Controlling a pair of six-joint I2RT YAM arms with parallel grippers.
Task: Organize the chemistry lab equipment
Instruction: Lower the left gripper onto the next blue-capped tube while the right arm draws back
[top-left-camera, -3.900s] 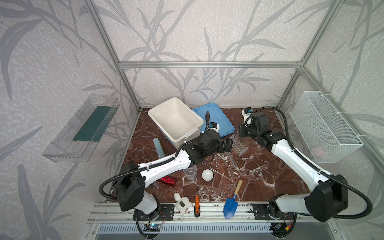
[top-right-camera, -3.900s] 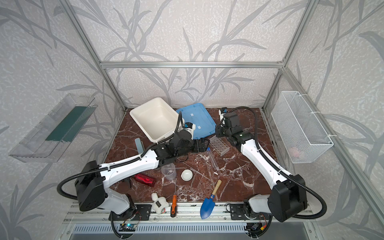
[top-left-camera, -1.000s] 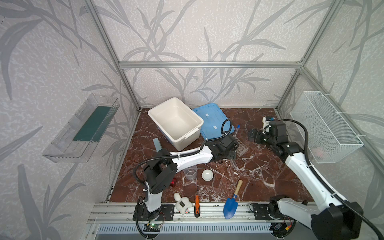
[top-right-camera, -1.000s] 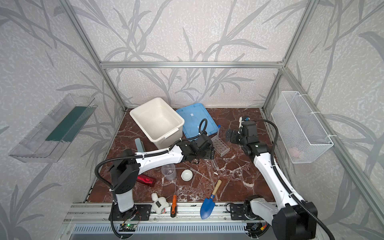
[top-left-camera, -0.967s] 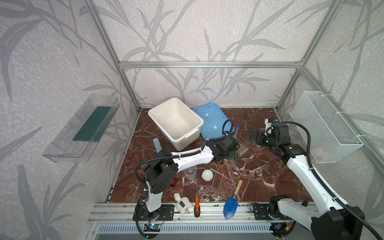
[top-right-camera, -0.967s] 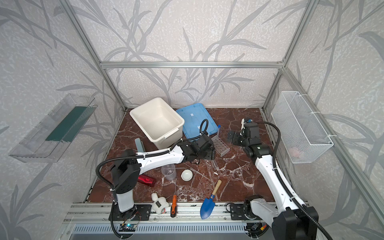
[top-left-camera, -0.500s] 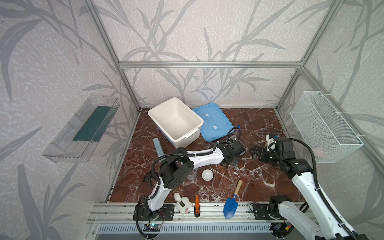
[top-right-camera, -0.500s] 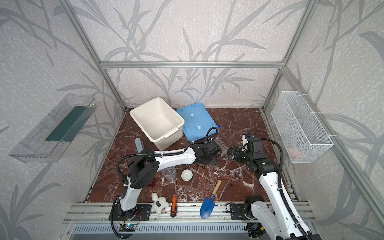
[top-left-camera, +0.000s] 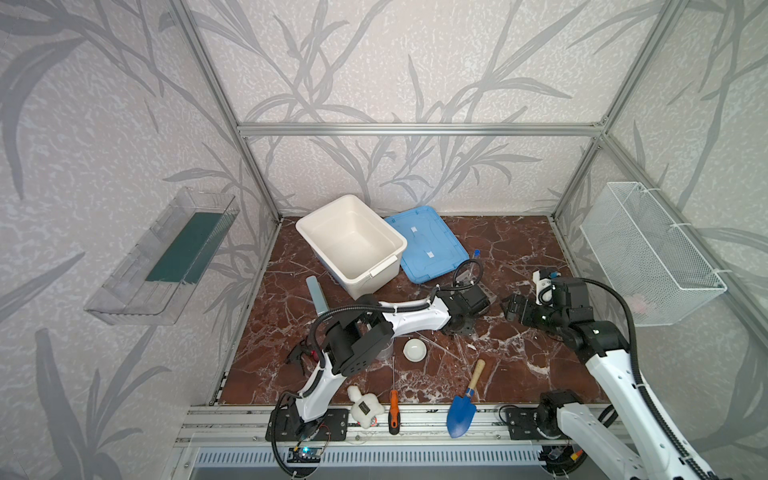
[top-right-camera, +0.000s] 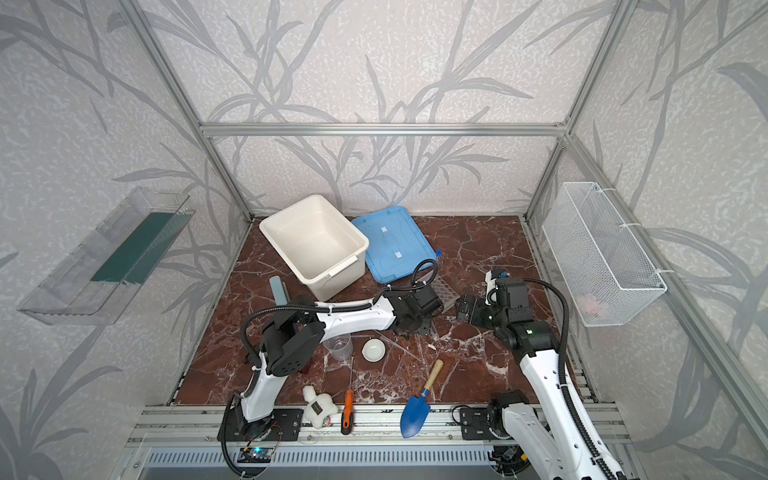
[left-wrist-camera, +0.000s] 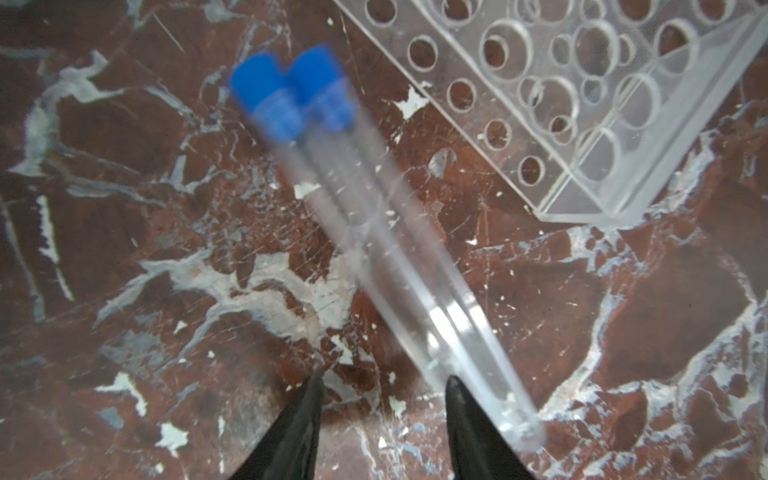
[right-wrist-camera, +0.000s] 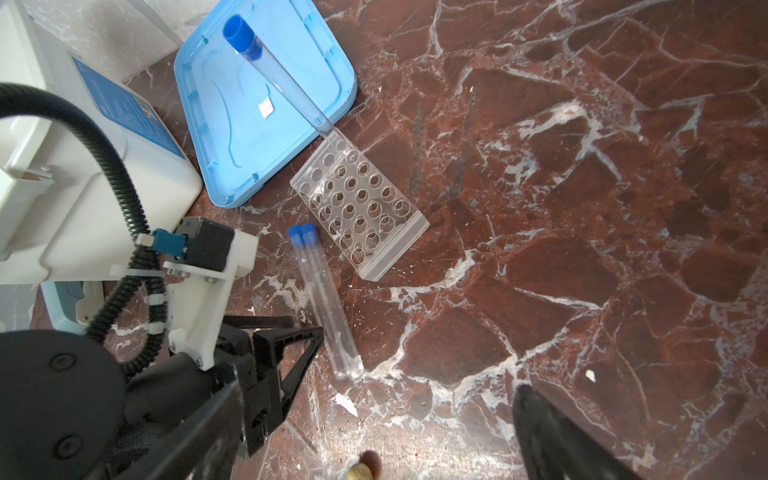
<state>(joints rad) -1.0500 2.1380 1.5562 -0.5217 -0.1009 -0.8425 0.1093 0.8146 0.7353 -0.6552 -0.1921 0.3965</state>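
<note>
Two clear blue-capped test tubes (left-wrist-camera: 374, 232) lie side by side on the marble beside the clear grid rack (right-wrist-camera: 357, 208). Another tube (right-wrist-camera: 282, 75) stands tilted in the rack's far corner, its cap (top-left-camera: 477, 252) showing in both top views. My left gripper (left-wrist-camera: 384, 378) hangs low over the lying tubes' closed ends, jaws apart with only marble between them; the tubes pass just outside one finger (left-wrist-camera: 461, 411). My right gripper (right-wrist-camera: 374, 399) is wide open and empty, to the right of the rack (top-right-camera: 442, 286). Beaker (top-right-camera: 341, 347) and white dish (top-left-camera: 415, 349) sit nearer the front.
A white bin (top-left-camera: 353, 245) and blue lid (top-left-camera: 428, 245) stand at the back. A blue trowel (top-left-camera: 465, 403), orange-handled screwdriver (top-left-camera: 393, 411) and plush toy (top-left-camera: 365, 409) lie at the front edge. A wire basket (top-left-camera: 648, 249) hangs on the right wall, a clear shelf (top-left-camera: 166, 257) on the left.
My left gripper has come forward and down from the rack to the two lying tubes, its jaws narrowing. My right arm has drawn back toward the front right.
</note>
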